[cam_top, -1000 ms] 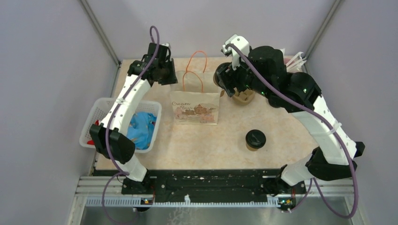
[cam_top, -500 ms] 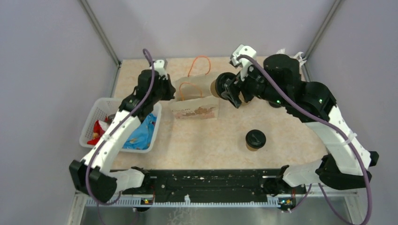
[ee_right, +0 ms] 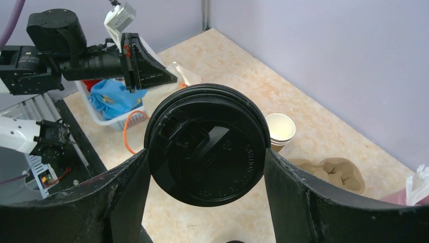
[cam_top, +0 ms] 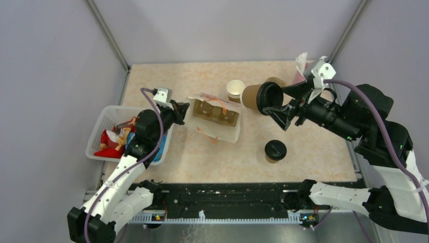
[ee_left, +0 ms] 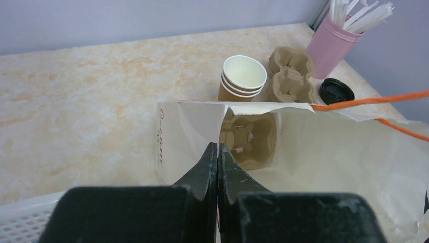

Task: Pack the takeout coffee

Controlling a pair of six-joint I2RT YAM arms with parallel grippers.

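The left end effector [ee_left: 217, 149] pinches the rim of the paper bag [ee_left: 313, 152], while right of that bag the right end effector [cam_top: 275, 99] clamps a lidded coffee cup [cam_top: 252, 94] tipped sideways.

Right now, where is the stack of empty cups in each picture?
Top external: the stack of empty cups sits upper middle, just past the bag.
Left wrist: upper middle, behind the bag.
Right wrist: right of middle, beside the held cup.
Shared landmark: the pulp carrier right next to it.

The paper bag [cam_top: 224, 132] is now held open, and one lidded cup [cam_top: 253, 94] is lifted away, tipped sideways.
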